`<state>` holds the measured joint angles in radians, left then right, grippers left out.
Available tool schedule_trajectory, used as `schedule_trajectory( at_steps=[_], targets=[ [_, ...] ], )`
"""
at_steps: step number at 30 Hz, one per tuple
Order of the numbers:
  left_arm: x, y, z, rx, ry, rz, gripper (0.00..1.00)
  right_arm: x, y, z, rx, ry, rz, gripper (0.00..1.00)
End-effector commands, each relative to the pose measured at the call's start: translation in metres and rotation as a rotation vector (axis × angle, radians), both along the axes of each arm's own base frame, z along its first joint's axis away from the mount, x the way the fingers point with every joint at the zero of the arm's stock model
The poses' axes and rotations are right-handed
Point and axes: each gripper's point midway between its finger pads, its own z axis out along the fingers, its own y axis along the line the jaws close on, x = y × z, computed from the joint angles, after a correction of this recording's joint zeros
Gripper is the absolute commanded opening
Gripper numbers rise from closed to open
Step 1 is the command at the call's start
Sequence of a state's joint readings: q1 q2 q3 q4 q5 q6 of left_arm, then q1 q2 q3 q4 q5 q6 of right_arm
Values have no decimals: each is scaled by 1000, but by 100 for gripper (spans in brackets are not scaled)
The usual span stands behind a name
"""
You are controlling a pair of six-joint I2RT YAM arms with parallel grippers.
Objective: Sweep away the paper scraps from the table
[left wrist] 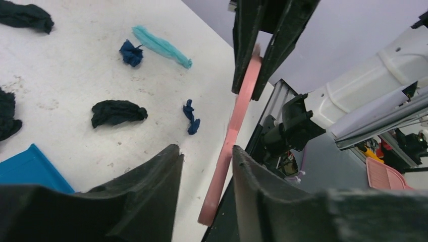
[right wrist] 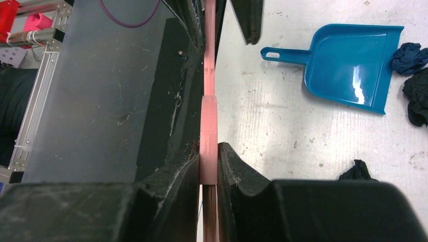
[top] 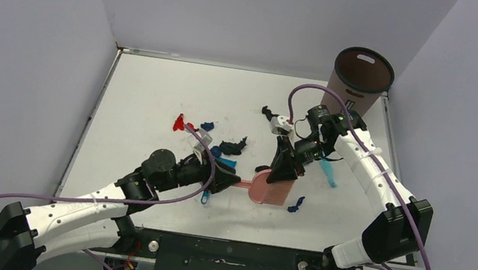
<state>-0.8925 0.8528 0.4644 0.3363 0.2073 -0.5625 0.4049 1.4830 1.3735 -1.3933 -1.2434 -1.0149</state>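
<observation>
While right pincer [right wrist: 208, 151] clamps pink brush [right wrist: 208, 111], left pincer [left wrist: 207, 151] parted, paper scraps [left wrist: 118, 112] scattered around.

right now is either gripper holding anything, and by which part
The right gripper is clamped on the pink hand brush at its wide head end. The left gripper stands open around the brush's handle, not gripping it.

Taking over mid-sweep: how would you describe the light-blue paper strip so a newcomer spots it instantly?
Start at the white table and find the pink hand brush near its middle. Just right of the brush, beside the right arm, lies the light-blue strip. It is the only long, pale turquoise scrap; the scraps near it are small dark-blue or black lumps.
</observation>
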Motion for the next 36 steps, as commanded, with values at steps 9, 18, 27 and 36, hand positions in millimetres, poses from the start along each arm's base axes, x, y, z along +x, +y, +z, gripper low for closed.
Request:
schedule_trajectory(
  at_steps=[9,18,27,36],
  targets=[
    [-15,-19,24,-76,-33,-154,26,-4,9,11,76,75,-2,5],
    [-17,-16,20,-62,-38,-152,20,-5,8,7,66,78,-1,5],
    [-17,-13,24,-59,-47,-145,0,3,7,5,47,83,-24,39],
    [26,71,31,202,2,331,0,95,5,4,-106,-180,-539,88]
  ],
)
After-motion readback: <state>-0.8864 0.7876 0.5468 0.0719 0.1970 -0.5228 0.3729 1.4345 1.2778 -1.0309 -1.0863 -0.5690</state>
